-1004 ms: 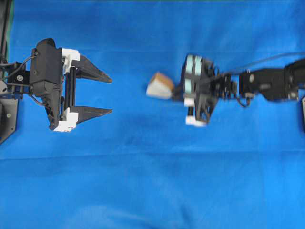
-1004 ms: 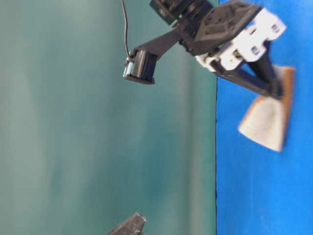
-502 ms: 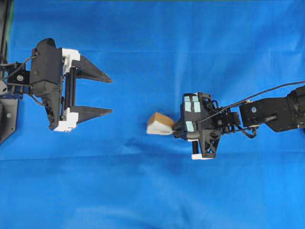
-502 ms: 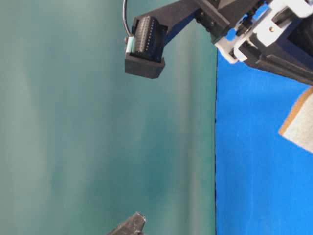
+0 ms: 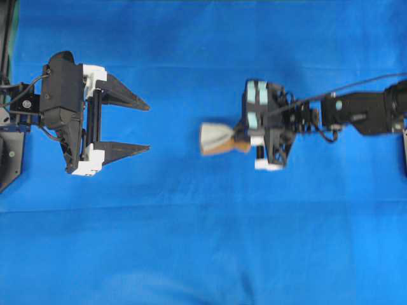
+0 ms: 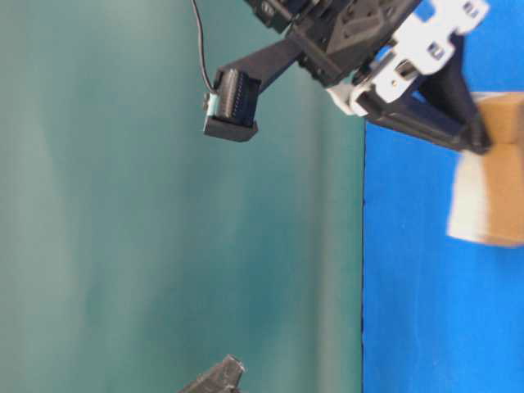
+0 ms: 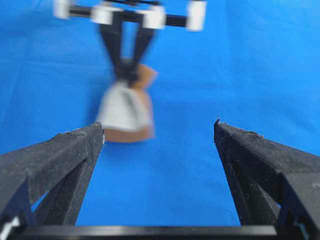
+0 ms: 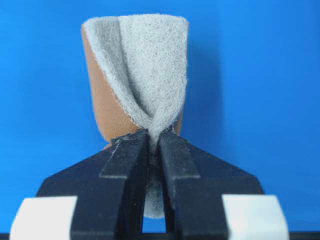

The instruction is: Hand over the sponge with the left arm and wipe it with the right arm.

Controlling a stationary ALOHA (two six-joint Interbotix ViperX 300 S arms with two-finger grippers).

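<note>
Sponge in right claw, now higher up the overhead view.

Sponge: grey felt over orange-brown. Cloth: solid blue. Right gripper: black, teal patches, white blocks. Left gripper: plain black, white blocks.

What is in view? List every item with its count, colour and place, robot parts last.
sponge: one, grey-white over orange-brown, mid-scene, pinched and folded at one end.
cloth: one, blue, covering the whole work surface.
backdrop: one, teal-green, filling the left of the table-level view.
left gripper: one, black with white end blocks, left side of the overhead view, open and holding nothing.
right gripper: one, black with pale teal patches, right of centre, shut on the sponge.
</note>
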